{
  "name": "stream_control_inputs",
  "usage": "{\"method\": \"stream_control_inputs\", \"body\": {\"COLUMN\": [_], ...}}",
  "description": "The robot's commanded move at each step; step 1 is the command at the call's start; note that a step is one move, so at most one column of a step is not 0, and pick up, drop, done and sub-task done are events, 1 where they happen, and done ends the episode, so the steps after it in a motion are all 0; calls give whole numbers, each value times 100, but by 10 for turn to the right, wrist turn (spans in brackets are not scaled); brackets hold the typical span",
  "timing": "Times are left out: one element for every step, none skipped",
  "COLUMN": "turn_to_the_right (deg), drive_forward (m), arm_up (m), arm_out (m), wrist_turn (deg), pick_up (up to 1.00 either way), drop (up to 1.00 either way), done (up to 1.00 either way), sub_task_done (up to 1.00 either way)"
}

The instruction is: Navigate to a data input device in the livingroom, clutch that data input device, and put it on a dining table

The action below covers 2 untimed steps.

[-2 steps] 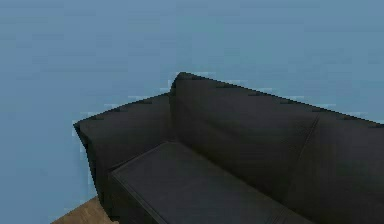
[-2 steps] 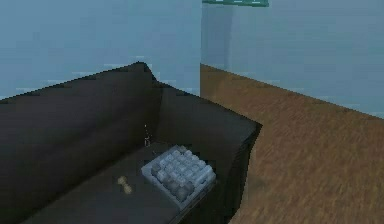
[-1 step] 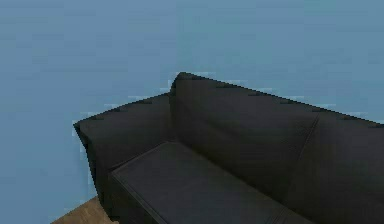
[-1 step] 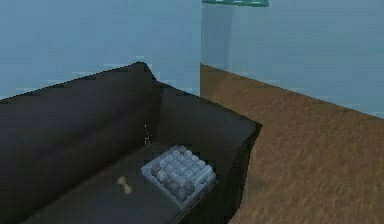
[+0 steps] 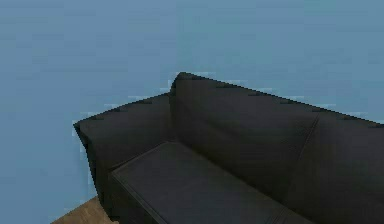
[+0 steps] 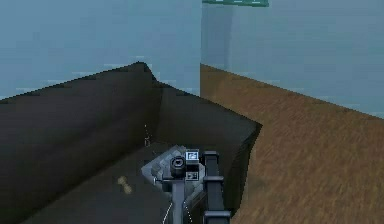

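Observation:
A dark sofa [image 5: 230, 140] stands against a blue wall in the forward view. It shows again in the arm side view, where the arm's dark bar [image 6: 213, 190] rises over the sofa [image 6: 70, 130] seat. My gripper [image 6: 178, 172] sits at the bar's far end, beside the white marked squares. A flat grey thing [image 6: 157, 167] lies at or behind the gripper, over the seat cushion. I cannot tell whether the gripper holds it. A small tan thing [image 6: 124, 184] lies on the seat to the left.
The blue wall [image 5: 90, 50] runs behind the sofa. Brown wooden floor [image 6: 310, 140] spreads right of the sofa's armrest [image 6: 235, 135], and a strip of floor [image 5: 80, 212] shows by the sofa's near corner. A green edge [image 6: 236, 3] sits high on the wall.

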Motion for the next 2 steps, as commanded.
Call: {"method": "stream_control_inputs", "body": {"turn_to_the_right": [0, 0], "drive_forward": [0, 0], "arm_up": [0, 0], "arm_out": [0, 0], "wrist_turn": [450, 450], "pick_up": [0, 0], "drop": [0, 0], "done": [0, 0], "sub_task_done": [0, 0]}}
